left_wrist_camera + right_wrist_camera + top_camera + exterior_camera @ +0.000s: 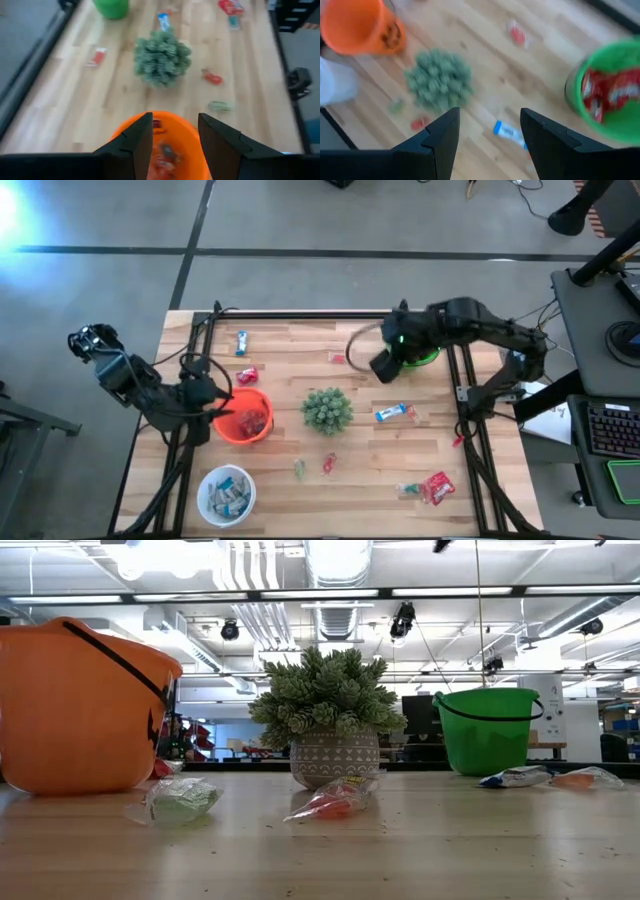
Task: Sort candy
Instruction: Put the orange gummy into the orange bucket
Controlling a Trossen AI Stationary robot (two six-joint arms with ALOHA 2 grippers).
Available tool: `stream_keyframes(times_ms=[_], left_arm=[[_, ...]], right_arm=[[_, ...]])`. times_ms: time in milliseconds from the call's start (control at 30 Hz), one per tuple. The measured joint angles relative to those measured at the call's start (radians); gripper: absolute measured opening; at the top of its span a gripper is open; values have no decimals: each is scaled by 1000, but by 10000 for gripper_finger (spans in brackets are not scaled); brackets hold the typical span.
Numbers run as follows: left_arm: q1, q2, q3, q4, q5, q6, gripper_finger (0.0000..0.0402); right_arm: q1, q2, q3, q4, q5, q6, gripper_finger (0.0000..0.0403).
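Above orange bucket [165,130], left gripper [175,142] open, empty.

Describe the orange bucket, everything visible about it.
The orange bucket is a round plastic-looking pail with a thin dark handle and dark pumpkin-face markings on its side. It stands upright on the wooden table, left of the potted plant. Red candy lies inside. The left gripper hangs open over its rim.
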Motion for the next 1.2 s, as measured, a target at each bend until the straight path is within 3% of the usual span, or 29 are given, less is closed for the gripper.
stream_keyframes(times_ms=[400,867,1200], left_arm=[[0,-51,27,-123,-99,-6,140],[0,-90,19,-127,-99,20,140],[0,-91,-5,-130,-99,20,140]], right_arm=[[222,-111,-399,-1,-71,340,201],[472,-108,-575,19,-229,761,201],[668,-108,-741,227,-232,1100,201]])
